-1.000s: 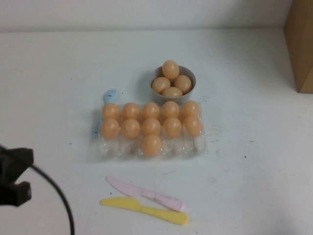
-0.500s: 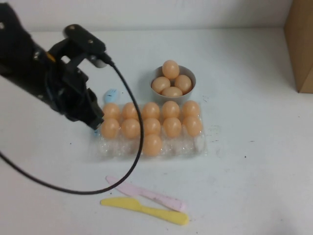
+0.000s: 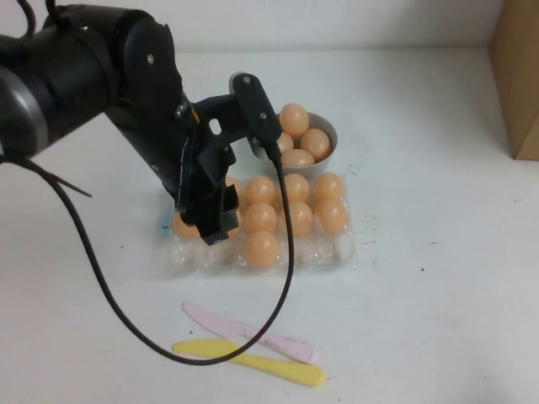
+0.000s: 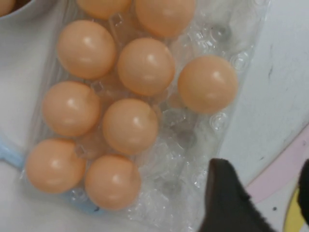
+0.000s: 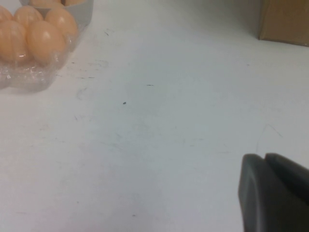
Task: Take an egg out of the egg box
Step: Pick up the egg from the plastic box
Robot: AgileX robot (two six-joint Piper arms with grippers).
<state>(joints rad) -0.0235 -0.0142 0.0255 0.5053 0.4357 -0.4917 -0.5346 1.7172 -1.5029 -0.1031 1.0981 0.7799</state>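
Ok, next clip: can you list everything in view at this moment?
egg box: one, clear plastic, table centre
eggs: at least nine, orange-tan, in the egg box; the arm hides some
bowl: one, grey, just behind the egg box
eggs in bowl: at least three, orange-tan
pink knife: one, in front of the egg box
yellow knife: one, nearest the camera
cardboard box: one, brown, far right edge
table: white
left gripper: black, jaws open, over the egg box's left part
right gripper: black, over bare table, right of the egg box
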